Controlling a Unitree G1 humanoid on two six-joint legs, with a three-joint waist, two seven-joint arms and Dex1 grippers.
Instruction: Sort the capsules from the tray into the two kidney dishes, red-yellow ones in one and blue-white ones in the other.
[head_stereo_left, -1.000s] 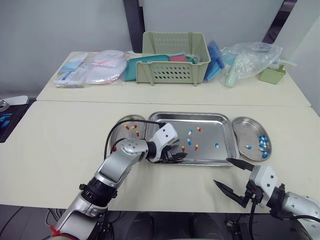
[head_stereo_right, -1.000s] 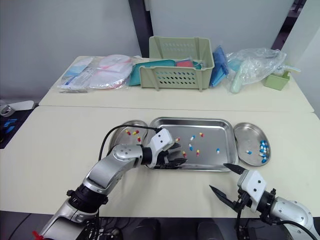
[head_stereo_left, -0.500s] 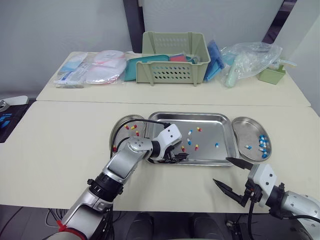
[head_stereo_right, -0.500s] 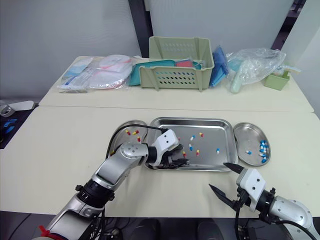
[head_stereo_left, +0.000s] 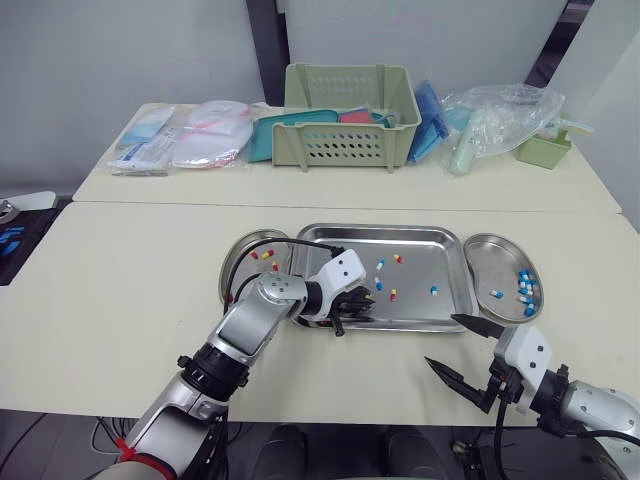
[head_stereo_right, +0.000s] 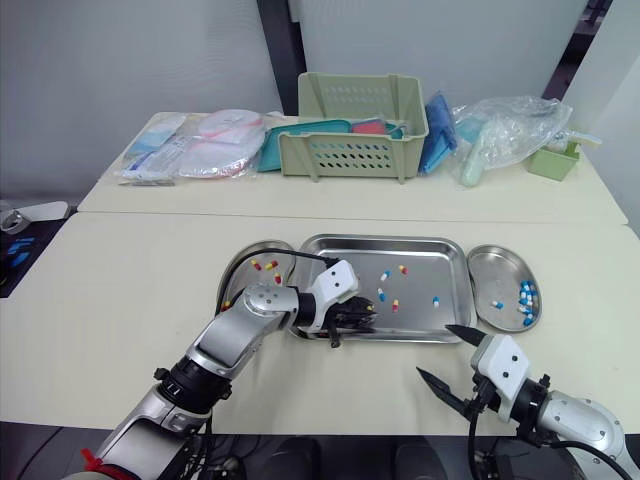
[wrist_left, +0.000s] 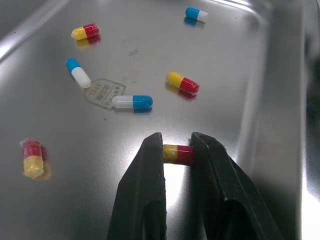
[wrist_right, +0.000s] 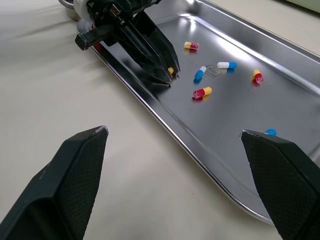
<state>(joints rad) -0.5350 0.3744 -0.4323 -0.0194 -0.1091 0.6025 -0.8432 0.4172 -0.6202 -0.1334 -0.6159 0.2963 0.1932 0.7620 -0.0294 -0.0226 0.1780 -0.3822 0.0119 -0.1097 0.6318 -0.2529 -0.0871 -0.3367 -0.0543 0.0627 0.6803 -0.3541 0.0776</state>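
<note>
Left gripper (wrist_left: 177, 141) was clamped on a red-yellow capsule (wrist_left: 178, 154), one finger on each side. It sat low over the floor of the tray (head_stereo_left: 381, 230), near the tray's front left part. Could not tell if the capsule was off the metal or touching it.

Loose capsules (wrist_left: 132, 101) lay around it in the tray, three blue-white and three red-yellow, all apart from each other. The nearest were a blue-white one and a red-yellow one just ahead of the fingertips.

Left kidney dish (head_stereo_left: 236, 250) sat against the tray's left end, with a few sorted red-yellow capsules (head_stereo_left: 273, 266) in it. Right kidney dish (head_stereo_left: 490, 241) was just beside the tray's right end, with a cluster of sorted blue-white capsules (head_stereo_left: 524, 290).

Right gripper (head_stereo_left: 447, 342) had its fingers spread wide apart and held nothing. It was over the bare surface (head_stereo_left: 120, 300), just in front of the tray's right front corner.

Far side of the surface had a green basket (head_stereo_left: 347, 145) and bagged supplies (head_stereo_left: 500, 118).
</note>
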